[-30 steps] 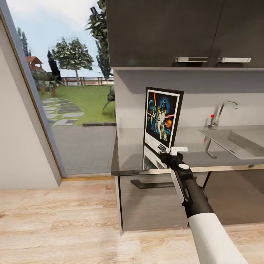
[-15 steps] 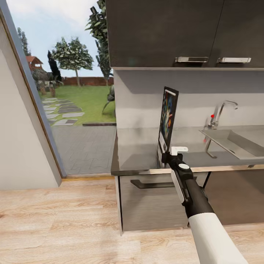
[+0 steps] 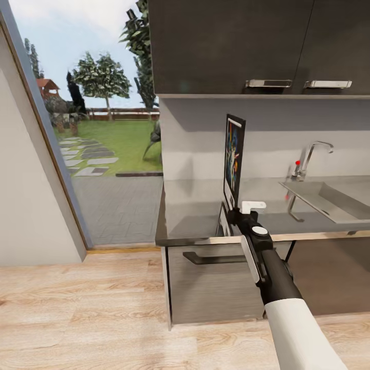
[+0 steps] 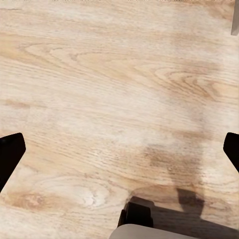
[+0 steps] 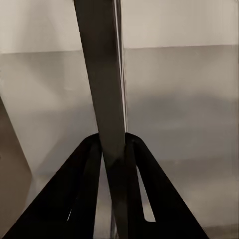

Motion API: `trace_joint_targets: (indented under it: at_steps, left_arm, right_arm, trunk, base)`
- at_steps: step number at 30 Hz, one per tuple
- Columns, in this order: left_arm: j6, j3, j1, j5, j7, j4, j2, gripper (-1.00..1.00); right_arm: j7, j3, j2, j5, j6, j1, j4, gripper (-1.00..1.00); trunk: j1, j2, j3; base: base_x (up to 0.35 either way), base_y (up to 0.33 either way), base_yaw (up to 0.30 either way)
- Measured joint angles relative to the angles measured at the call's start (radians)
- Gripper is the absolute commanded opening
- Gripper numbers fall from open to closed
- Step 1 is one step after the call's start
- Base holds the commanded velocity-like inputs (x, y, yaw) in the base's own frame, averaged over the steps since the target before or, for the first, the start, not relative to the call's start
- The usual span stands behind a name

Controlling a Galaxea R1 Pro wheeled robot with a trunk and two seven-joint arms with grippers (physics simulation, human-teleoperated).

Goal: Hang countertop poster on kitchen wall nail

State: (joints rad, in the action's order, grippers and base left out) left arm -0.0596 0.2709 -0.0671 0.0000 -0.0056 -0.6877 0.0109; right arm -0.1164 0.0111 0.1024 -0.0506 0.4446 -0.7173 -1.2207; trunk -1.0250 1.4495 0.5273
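Head view, left to right: glass door with garden at 9 to 10 o'clock, wood floor (image 3: 77, 313) along the bottom, kitchen countertop (image 3: 195, 216) from centre out to 3 o'clock, dark wall cabinets (image 3: 231, 46) at 12 to 1.

Poster (image 3: 234, 156) is just right of centre, upright and turned nearly edge-on to you. Only a sliver of the print shows. Its bottom edge is at countertop level; can't tell if it's touching or just clear.

Right gripper (image 3: 232, 213) is at 6 o'clock from the poster, clamped on its lower edge. Right wrist view confirms: both black fingers (image 5: 92, 164) pinch the frame (image 5: 104, 99), which runs up between them, leaning a little left towards its top. The grip looks centred but slightly skewed.

Sink (image 3: 329, 198) and chrome tap (image 3: 311, 156) sit at 3 o'clock, well apart from the poster.

Left gripper (image 4: 119, 149): wrist view shows the fingertips spread wide over bare floor, holding nothing.

Advice for the lift:
- Go straight up first to clear the slab before any swing.
- Watch the cabinet underside at 12 o'clock, which leaves little headroom above the poster's top edge.
- You hold it low, so it's top-heavy and likely to pivot in the pads. Move slowly, no wrist snaps.
- No nail is in sight here, so you'll have to turn the base to find the wall. Keep the poster near the trunk while driving.
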Motion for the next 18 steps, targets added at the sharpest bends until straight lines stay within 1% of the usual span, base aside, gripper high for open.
trace_joint_targets:
  at_steps: [6,12,15,18]
  left_arm:
    - [0.0,0.0,0.0,0.0,0.0,0.0,0.0,1.0]
    - [0.0,0.003,0.001,0.0,0.0,0.0,0.0,1.0]
    - [0.0,0.005,0.0,0.0,0.0,0.0,0.0,1.0]
    - [0.0,0.006,0.0,0.0,0.0,0.0,0.0,1.0]
  right_arm:
    - [0.0,0.0,0.0,0.0,0.0,0.0,-0.003,-1.0]
    - [0.0,0.0,0.0,0.0,0.001,0.0,-0.004,-1.0]
    - [0.0,0.0,0.0,0.0,0.002,0.0,-0.004,-1.0]
    - [-0.001,0.0,0.0,0.0,0.002,0.0,-0.004,-1.0]
  trunk:
    - [0.0,0.0,0.0]
    - [0.0,0.0,0.0]
    - [0.0,0.0,0.0]
    - [0.0,0.0,0.0]
  base:
    - [-0.025,0.0,0.0]
    - [-0.202,0.0,0.007]
    - [-0.082,0.0,0.146]
    - [-0.034,0.0,0.227]
